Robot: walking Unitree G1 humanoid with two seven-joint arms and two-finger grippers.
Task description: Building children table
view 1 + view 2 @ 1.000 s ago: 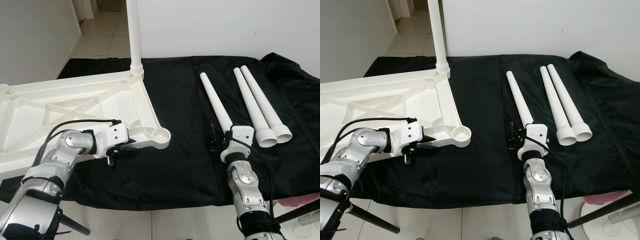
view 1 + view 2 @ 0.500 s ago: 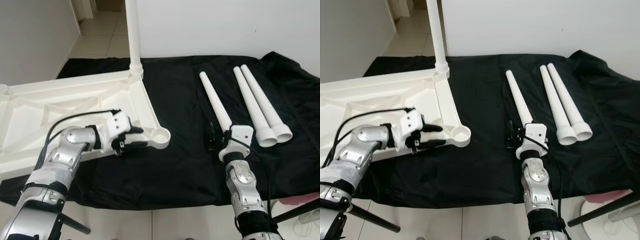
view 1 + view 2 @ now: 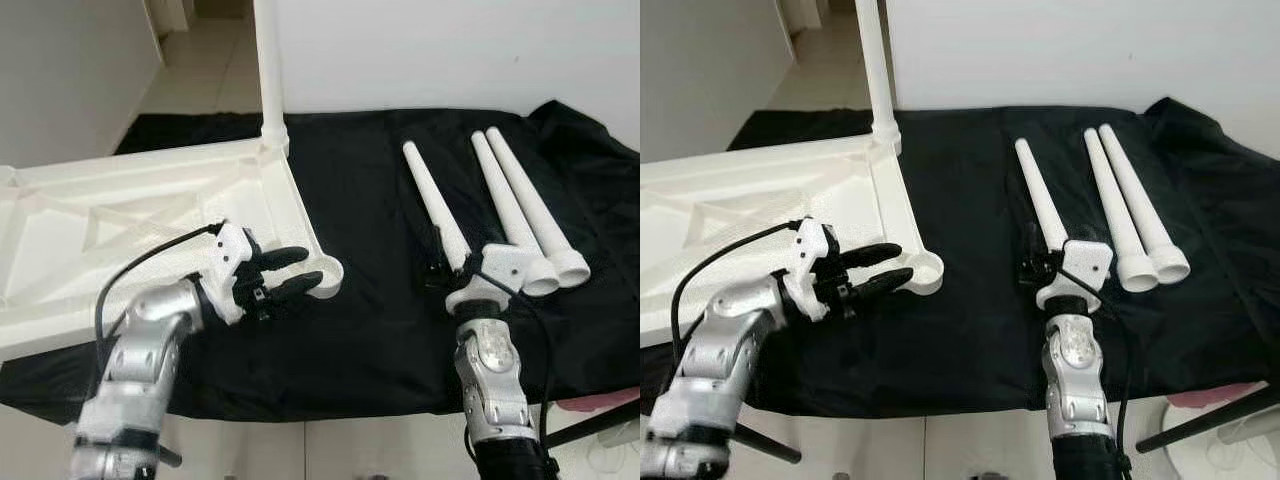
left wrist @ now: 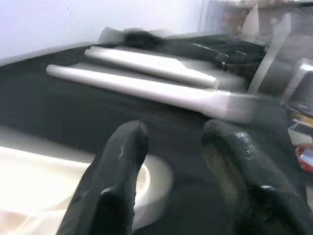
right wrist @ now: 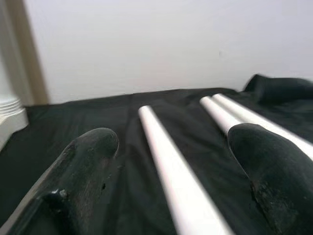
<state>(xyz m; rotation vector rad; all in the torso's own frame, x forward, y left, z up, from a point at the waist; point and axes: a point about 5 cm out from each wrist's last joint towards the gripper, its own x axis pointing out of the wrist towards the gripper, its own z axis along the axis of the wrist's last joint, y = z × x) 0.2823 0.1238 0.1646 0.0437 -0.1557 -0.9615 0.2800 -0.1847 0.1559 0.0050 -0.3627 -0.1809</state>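
Left gripper (image 3: 297, 272) hangs with its two black fingers spread, empty, tips near the round corner socket (image 3: 325, 276) of the upturned white tabletop (image 3: 120, 215). That tabletop lies on the black cloth (image 3: 370, 330); its far-left part is cut off by the frame edge. One leg (image 3: 269, 75) stands upright in the rear corner, its top out of frame. Right gripper (image 5: 176, 161) is spread wide, straddling a loose leg (image 3: 435, 205) without touching it. Two more loose legs (image 3: 525, 210) lie side by side beyond. The left wrist view is blurred.
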